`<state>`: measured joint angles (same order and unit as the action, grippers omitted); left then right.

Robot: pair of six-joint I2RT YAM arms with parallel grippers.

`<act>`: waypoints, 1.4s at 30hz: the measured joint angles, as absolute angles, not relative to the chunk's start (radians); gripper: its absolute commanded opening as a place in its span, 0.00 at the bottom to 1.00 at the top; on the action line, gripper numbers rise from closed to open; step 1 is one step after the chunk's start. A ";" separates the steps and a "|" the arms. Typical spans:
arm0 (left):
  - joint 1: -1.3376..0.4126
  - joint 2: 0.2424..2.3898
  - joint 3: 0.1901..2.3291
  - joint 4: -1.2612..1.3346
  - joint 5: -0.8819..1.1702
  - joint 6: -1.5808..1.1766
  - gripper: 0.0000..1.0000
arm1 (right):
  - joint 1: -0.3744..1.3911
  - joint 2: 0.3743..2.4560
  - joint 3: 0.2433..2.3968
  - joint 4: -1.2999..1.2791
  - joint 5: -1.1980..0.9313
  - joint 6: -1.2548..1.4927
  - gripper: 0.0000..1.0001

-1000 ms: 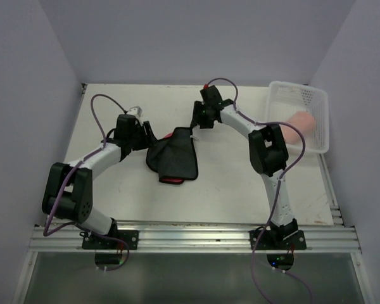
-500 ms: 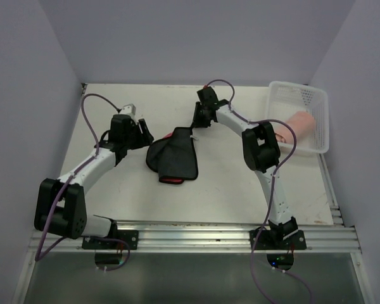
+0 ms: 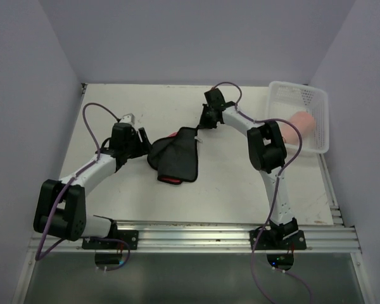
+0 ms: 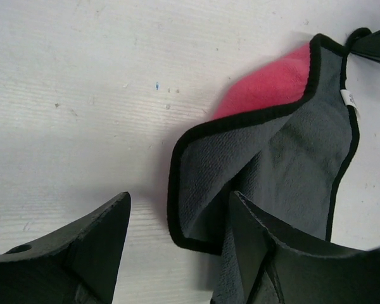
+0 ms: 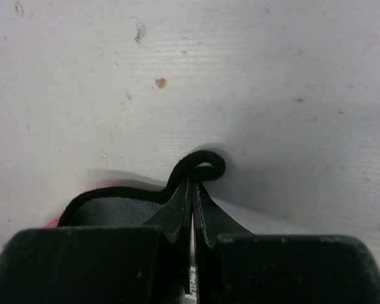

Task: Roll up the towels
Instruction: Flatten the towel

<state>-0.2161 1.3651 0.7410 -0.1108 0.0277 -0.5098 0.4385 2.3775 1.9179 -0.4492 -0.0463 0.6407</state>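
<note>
**Right gripper pinched the dark cloth's corner; left gripper stood open**

The dark cloth (image 3: 176, 155) lay in the middle of the white table (image 3: 228, 183), between the two arms. It was folded over and a bit crumpled. Its top side was grey with a black trim. A red face (image 4: 272, 85) peeked out from under a turned-up edge. A small white tag (image 4: 348, 98) sat on the trim.

The right gripper (image 3: 201, 125) was at the far corner of the dark cloth. Its two fingers were squeezed together on the black trim. In the right wrist view, a little loop of trim (image 5: 202, 166) poked out just past the fingertips.

The left gripper (image 3: 141, 142) was low at the left side of the cloth. Its fingers were wide apart and held nothing. In the left wrist view, a folded corner of the cloth lay between them, close to one finger (image 4: 253, 247).

The pink towel (image 3: 301, 121) sat in the white plastic basket (image 3: 297, 88). The basket was at the far right of the table, well apart from the dark cloth.
</note>
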 measured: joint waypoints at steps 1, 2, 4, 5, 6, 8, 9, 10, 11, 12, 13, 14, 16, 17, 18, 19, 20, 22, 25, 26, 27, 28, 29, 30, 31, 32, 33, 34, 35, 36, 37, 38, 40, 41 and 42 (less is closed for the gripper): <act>-0.216 1.368 0.736 -0.103 0.035 -0.516 0.68 | 0.430 2.359 1.887 -0.442 -0.047 0.639 0.00; -0.216 1.373 0.730 -0.090 0.043 -0.523 0.68 | 0.421 2.341 1.856 -0.439 -0.049 0.637 0.00; -0.216 1.388 0.721 -0.062 0.068 -0.540 0.69 | 0.400 2.306 1.800 -0.429 -0.052 0.632 0.00; -0.215 1.399 0.717 -0.049 0.084 -0.550 0.69 | 0.388 2.289 1.773 -0.426 -0.054 0.628 0.00; -0.214 1.414 0.712 -0.025 0.105 -0.561 0.69 | 0.378 2.273 1.747 -0.421 -0.056 0.624 0.00; -0.208 1.444 0.701 0.023 0.149 -0.588 0.69 | 0.361 2.248 1.708 -0.417 -0.060 0.616 0.00; -0.204 1.459 0.694 0.049 0.168 -0.601 0.69 | 0.355 2.239 1.692 -0.411 -0.064 0.610 0.00; -0.199 1.474 0.688 0.069 0.186 -0.615 0.69 | 0.352 2.234 1.683 -0.410 -0.066 0.607 0.00; -0.196 1.486 0.684 0.086 0.202 -0.627 0.69 | 0.349 2.229 1.674 -0.404 -0.070 0.603 0.00; -0.191 1.500 0.680 0.106 0.218 -0.638 0.69 | 0.348 2.226 1.669 -0.399 -0.071 0.600 0.00; -0.189 1.512 0.678 0.127 0.235 -0.651 0.69 | 0.348 2.225 1.665 -0.395 -0.071 0.597 0.00; -0.186 1.524 0.677 0.149 0.250 -0.664 0.69 | 0.348 2.223 1.663 -0.393 -0.071 0.593 0.00; -0.182 1.544 0.676 0.197 0.281 -0.690 0.69 | 0.348 2.222 1.660 -0.389 -0.072 0.586 0.00; -0.179 1.554 0.676 0.224 0.297 -0.701 0.69 | 0.348 2.222 1.660 -0.389 -0.073 0.583 0.00; -0.176 1.568 0.676 0.256 0.315 -0.716 0.69 | 0.348 2.222 1.659 -0.388 -0.075 0.581 0.00; -0.172 1.582 0.675 0.288 0.334 -0.729 0.69 | 0.348 2.222 1.658 -0.387 -0.075 0.579 0.00; -0.167 1.599 0.675 0.321 0.355 -0.746 0.69 | 0.348 2.221 1.658 -0.387 -0.075 0.577 0.00; -0.154 1.631 0.671 0.378 0.392 -0.773 0.69 | 0.346 2.219 1.654 -0.382 -0.075 0.572 0.00; -0.136 1.673 0.670 0.421 0.430 -0.797 0.69 | 0.344 2.218 1.649 -0.376 -0.080 0.567 0.00; -0.131 1.685 0.670 0.426 0.440 -0.803 0.69 | 0.343 2.218 1.649 -0.376 -0.083 0.567 0.00; -0.127 1.694 0.670 0.426 0.448 -0.810 0.69 | 0.341 2.218 1.649 -0.375 -0.087 0.566 0.00; -0.124 1.700 0.670 0.426 0.453 -0.813 0.69 | 0.339 2.218 1.648 -0.374 -0.090 0.566 0.00; -0.122 1.705 0.670 0.425 0.459 -0.818 0.69 | 0.338 2.218 1.647 -0.373 -0.095 0.565 0.00; -0.120 1.710 0.670 0.424 0.466 -0.821 0.69 | 0.337 2.218 1.647 -0.372 -0.097 0.564 0.00; -0.118 1.712 0.670 0.425 0.471 -0.825 0.69 | 0.336 2.218 1.647 -0.372 -0.098 0.564 0.00; -0.117 1.713 0.670 0.425 0.474 -0.828 0.69 | 0.335 2.218 1.646 -0.371 -0.099 0.564 0.00; -0.117 1.713 0.670 0.426 0.479 -0.830 0.69 | 0.335 2.218 1.645 -0.370 -0.101 0.564 0.00; -0.117 1.714 0.670 0.430 0.484 -0.832 0.69 | 0.334 2.218 1.645 -0.369 -0.102 0.564 0.00; -0.117 1.715 0.670 0.439 0.490 -0.836 0.69 | 0.334 2.218 1.644 -0.369 -0.103 0.564 0.00; -0.117 1.718 0.670 0.451 0.497 -0.843 0.69 | 0.334 2.218 1.644 -0.369 -0.104 0.564 0.00; -0.117 1.721 0.670 0.464 0.504 -0.849 0.69 | 0.333 2.218 1.644 -0.369 -0.105 0.564 0.00; -0.117 1.725 0.670 0.478 0.513 -0.856 0.69 | 0.333 2.218 1.643 -0.368 -0.105 0.564 0.00; -0.117 1.738 0.670 0.517 0.535 -0.873 0.69 | 0.333 2.216 1.639 -0.363 -0.105 0.564 0.00; -0.117 1.745 0.670 0.540 0.546 -0.883 0.69 | 0.333 2.213 1.633 -0.358 -0.105 0.564 0.00; -0.117 1.751 0.670 0.562 0.554 -0.894 0.69 | 0.333 2.210 1.628 -0.356 -0.105 0.564 0.00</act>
